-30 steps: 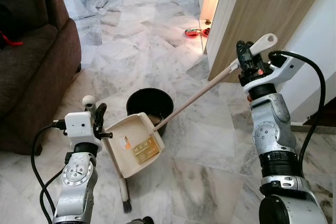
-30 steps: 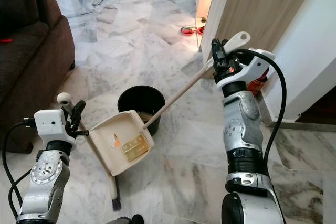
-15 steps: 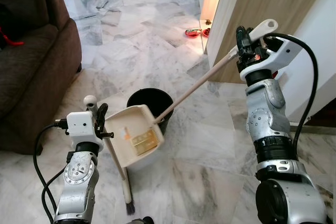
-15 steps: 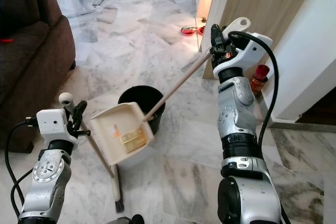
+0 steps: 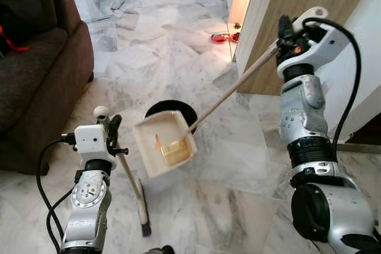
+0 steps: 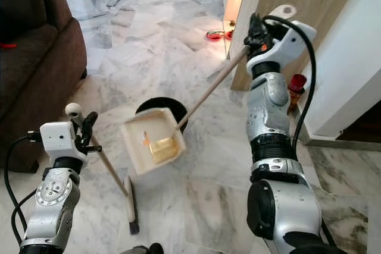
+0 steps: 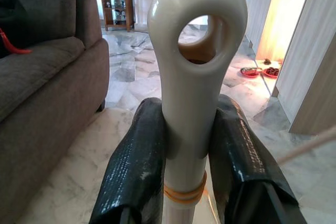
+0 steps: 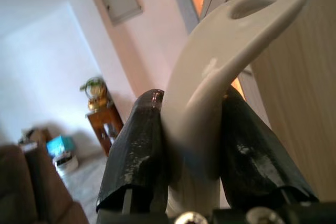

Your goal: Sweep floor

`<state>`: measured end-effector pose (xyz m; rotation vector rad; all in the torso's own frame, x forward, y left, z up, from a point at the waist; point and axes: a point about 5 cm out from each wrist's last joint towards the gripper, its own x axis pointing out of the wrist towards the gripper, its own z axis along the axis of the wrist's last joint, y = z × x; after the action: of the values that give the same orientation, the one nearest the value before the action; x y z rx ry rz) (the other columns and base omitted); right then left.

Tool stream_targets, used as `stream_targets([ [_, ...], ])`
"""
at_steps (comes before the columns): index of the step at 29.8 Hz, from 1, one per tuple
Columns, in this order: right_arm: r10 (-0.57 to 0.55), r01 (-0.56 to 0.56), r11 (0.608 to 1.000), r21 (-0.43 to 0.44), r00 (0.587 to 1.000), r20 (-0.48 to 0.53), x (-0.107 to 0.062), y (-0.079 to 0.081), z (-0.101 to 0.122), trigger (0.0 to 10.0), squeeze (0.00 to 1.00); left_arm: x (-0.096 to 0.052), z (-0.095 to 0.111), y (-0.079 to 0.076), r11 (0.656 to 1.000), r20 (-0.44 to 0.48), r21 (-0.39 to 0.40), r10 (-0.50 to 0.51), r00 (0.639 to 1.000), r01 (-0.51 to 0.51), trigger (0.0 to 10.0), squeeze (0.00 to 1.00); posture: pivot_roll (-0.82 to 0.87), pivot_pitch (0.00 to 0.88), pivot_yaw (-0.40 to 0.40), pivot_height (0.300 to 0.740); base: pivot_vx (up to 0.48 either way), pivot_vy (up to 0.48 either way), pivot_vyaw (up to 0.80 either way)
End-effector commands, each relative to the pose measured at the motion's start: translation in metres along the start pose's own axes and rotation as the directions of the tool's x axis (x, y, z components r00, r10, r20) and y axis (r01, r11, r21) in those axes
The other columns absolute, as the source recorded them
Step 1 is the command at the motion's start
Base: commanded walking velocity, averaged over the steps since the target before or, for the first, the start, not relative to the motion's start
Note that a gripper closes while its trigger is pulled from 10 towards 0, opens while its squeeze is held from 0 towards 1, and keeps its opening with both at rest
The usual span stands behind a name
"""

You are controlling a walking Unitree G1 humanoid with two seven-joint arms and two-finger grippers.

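My right gripper [image 5: 287, 34] is shut on the top of a long cream dustpan handle [image 5: 235, 87], raised high by the wooden door. The cream dustpan [image 5: 164, 143] hangs tilted over the black bucket [image 5: 171, 109], with yellowish debris inside. My left gripper [image 5: 109, 133] is shut on the cream broom handle [image 7: 190, 93], near its ringed top end. The broom [image 5: 134, 188] slants down to its dark bristles [image 5: 144, 228] on the marble floor. In the right wrist view the black fingers [image 8: 137, 150] clamp the curved handle end [image 8: 220, 61].
A brown sofa [image 5: 36, 69] stands at the left. A wooden door panel [image 5: 292, 4] and white wall are at the right, with red pet bowls [image 5: 220, 37] beyond it and a red bottle [image 6: 296, 84] at its foot. Open marble floor [image 5: 149, 34] lies ahead.
The right arm has lifted the handle higher, and the dustpan has risen and tipped steeper over the bucket. The left gripper and broom have barely moved.
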<state>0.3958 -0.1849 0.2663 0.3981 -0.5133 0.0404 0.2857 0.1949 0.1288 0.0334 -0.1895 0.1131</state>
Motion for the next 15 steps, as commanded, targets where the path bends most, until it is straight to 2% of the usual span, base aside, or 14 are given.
stream_targets([
  [1, -0.019, 0.015, 0.999, 0.040, 0.992, 0.122, 0.0095, 0.0026, 0.0223, 10.0, 0.00, 0.0030, 0.0065, -0.0013, 1.000, 0.046, 0.024, -0.009, 0.999, 0.008, 10.0, 0.00, 0.03, 0.073, -0.018, 0.740, 0.000, 0.000, 0.00],
  [8, -0.003, 0.010, 0.999, -0.052, 0.992, 0.124, 0.0081, 0.0020, 0.0195, 10.0, 0.00, 0.0024, 0.0060, -0.0017, 0.999, 0.047, 0.033, -0.012, 0.999, 0.010, 10.0, 0.00, 0.03, 0.060, -0.019, 0.740, 0.000, 0.000, 0.00],
  [15, -0.011, 0.020, 0.998, -0.060, 0.991, 0.136, 0.0080, -0.0009, 0.0197, 10.0, 0.00, 0.0016, 0.0063, -0.0005, 0.999, 0.053, 0.041, -0.006, 0.999, 0.004, 10.0, 0.00, 0.04, 0.044, -0.017, 0.740, 0.000, 0.000, 0.00],
])
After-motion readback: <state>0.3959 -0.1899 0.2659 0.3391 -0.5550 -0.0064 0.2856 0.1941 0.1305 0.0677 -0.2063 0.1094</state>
